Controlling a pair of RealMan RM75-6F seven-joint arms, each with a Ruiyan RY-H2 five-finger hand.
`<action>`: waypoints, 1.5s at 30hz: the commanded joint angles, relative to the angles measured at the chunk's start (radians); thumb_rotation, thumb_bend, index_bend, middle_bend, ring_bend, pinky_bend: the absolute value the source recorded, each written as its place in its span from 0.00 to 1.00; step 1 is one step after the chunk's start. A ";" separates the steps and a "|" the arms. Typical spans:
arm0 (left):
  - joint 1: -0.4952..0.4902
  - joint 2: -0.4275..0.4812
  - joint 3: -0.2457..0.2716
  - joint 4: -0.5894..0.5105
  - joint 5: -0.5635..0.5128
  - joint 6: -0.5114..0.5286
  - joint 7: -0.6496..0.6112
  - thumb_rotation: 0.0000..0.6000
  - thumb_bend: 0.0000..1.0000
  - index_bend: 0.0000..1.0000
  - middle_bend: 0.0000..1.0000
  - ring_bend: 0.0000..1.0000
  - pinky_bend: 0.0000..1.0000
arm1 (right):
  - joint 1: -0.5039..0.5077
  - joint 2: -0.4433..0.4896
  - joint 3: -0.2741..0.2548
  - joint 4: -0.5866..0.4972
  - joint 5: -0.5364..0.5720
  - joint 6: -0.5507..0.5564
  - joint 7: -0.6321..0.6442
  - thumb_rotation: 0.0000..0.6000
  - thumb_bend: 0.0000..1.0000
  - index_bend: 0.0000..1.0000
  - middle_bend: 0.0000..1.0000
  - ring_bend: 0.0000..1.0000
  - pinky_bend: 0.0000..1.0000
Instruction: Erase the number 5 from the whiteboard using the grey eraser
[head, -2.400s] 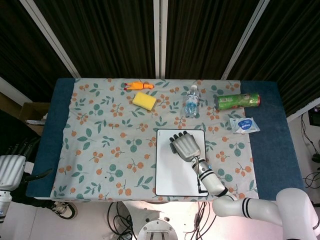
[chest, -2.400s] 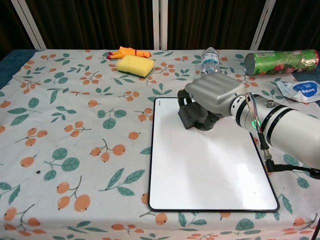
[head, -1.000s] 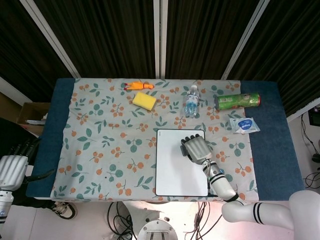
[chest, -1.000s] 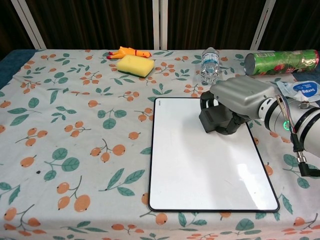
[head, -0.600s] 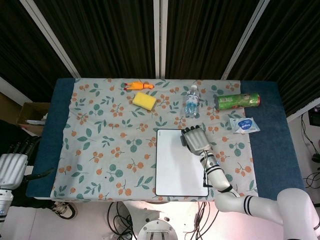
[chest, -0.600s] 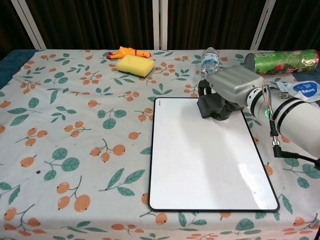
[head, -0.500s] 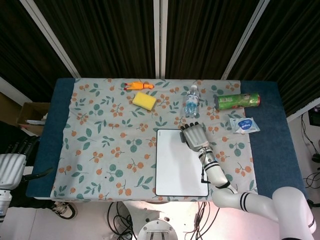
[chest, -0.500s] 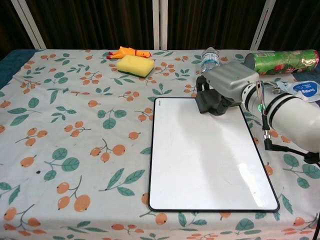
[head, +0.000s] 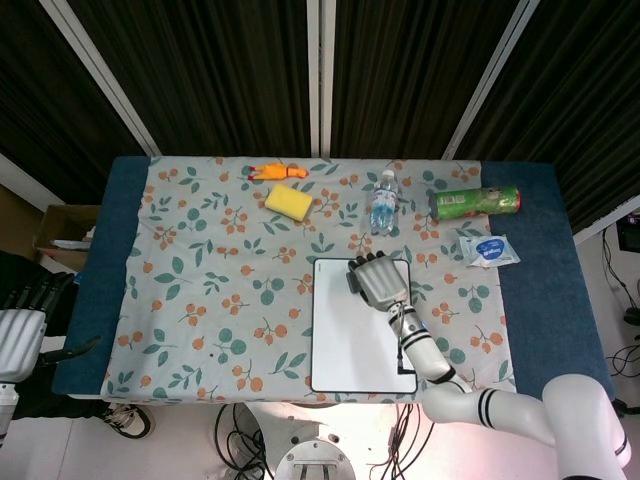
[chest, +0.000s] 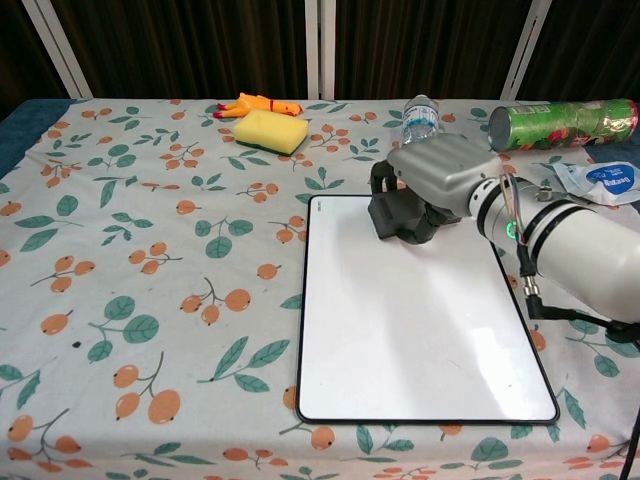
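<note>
Grey eraser (chest: 398, 217) gripped by right hand (chest: 432, 180) on whiteboard (chest: 420, 330) top edge; water bottle (chest: 421, 118) just behind

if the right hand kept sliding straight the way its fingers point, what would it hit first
Likely the water bottle: the right hand points toward the table's far edge and the bottle lies just beyond the whiteboard; whether it would clear it is unclear.

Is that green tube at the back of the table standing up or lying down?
Lying down. The green tube rests on its side on the flowered cloth, its open end turned toward the water bottle.
</note>
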 joint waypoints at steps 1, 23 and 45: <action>0.001 -0.001 -0.002 0.002 0.002 0.006 0.001 0.27 0.00 0.12 0.13 0.09 0.16 | -0.055 0.084 -0.060 -0.145 0.000 0.019 -0.014 1.00 0.39 0.64 0.52 0.46 0.38; -0.005 -0.014 -0.015 0.008 0.006 0.015 0.016 0.27 0.00 0.12 0.13 0.09 0.16 | -0.274 0.449 -0.167 -0.324 -0.111 0.177 0.205 1.00 0.39 0.62 0.51 0.45 0.37; 0.000 -0.010 -0.017 -0.011 0.015 0.038 0.034 0.27 0.00 0.12 0.13 0.09 0.16 | -0.393 0.533 -0.212 -0.226 -0.336 0.264 0.453 1.00 0.02 0.00 0.00 0.00 0.00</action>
